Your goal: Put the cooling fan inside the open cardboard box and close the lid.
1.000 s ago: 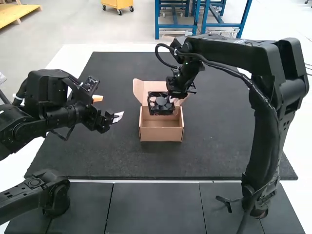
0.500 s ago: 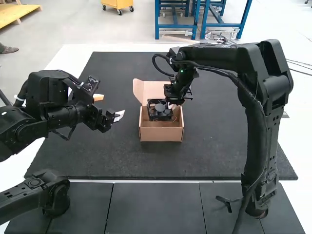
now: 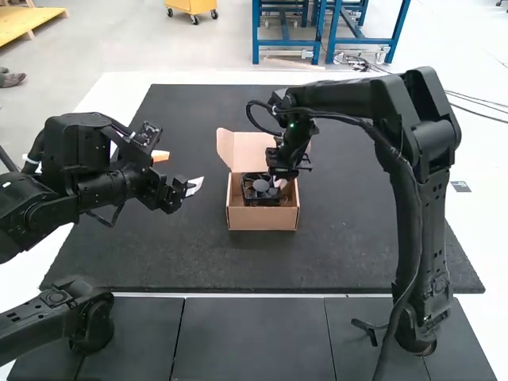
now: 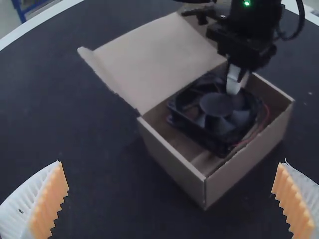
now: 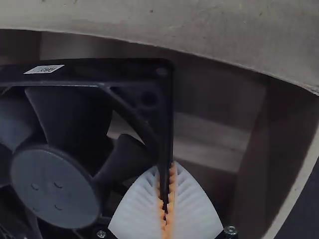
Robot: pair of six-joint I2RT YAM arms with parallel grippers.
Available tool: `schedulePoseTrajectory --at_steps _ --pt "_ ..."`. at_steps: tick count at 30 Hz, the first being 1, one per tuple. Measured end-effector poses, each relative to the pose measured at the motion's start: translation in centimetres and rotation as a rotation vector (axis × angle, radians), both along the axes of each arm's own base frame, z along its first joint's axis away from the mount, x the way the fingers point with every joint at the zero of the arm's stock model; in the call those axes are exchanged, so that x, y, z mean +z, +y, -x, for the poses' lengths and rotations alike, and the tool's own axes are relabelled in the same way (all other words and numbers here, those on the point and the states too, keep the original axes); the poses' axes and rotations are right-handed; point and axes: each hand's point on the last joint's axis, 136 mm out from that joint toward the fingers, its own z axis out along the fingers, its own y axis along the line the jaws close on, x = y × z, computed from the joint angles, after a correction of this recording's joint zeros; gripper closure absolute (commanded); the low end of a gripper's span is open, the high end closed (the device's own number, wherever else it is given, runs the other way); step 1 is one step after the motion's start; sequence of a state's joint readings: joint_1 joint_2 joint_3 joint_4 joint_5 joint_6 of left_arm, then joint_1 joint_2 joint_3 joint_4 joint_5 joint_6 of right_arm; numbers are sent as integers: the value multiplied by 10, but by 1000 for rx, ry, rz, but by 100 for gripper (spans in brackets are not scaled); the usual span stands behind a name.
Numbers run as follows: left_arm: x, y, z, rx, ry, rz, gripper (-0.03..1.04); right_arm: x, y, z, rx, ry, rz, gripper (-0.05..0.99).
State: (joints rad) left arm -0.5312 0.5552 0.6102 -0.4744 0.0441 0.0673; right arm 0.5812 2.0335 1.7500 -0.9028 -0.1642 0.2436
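The right gripper (image 5: 166, 209) pinches the frame edge of the fan (image 4: 217, 112), which sits tilted, partly down in the box (image 3: 262, 216). The left gripper (image 3: 186, 190) hangs wide open nearby. Released crooked, the fan could jam against a wall — then the lid (image 4: 154, 64) won't shut.

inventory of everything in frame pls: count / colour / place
fan: 1, black, tilted in the box, held by its frame edge
box: 1, brown cardboard, mid-mat, lid open behind it
mat: 1, black, under the box
table: 1, white, under the mat
panels: 3, dark, along the near edge
left arm: 1, black, left of the box; jaws white with orange pads, open, touching nothing
right arm: 1, black, reaching over the box; jaws shut on the fan
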Motion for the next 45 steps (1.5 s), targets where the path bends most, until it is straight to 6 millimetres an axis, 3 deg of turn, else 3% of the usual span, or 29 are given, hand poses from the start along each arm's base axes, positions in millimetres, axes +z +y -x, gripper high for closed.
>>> schedulePoseTrajectory --at_steps 16,25,29,30,38,42,45 --pt "0 0 0 0 -1 0 4 -1 1 0 1 0 -4 96" --pt "0 0 0 0 -1 1 4 -24 0 1 1 44 24 96" --pt "1 0 0 0 -3 2 4 -25 0 1 1 44 24 95" --pt "1 0 0 0 -4 2 4 -25 1 0 1 40 22 93" --pt "2 1 -1 6 -8 1 4 -17 7 -3 -4 36 -8 32" --pt "6 1 -4 18 -28 8 4 -4 10 -4 8 42 -13 18" --pt "9 2 -6 28 -42 11 4 12 11 -5 19 40 -13 13"
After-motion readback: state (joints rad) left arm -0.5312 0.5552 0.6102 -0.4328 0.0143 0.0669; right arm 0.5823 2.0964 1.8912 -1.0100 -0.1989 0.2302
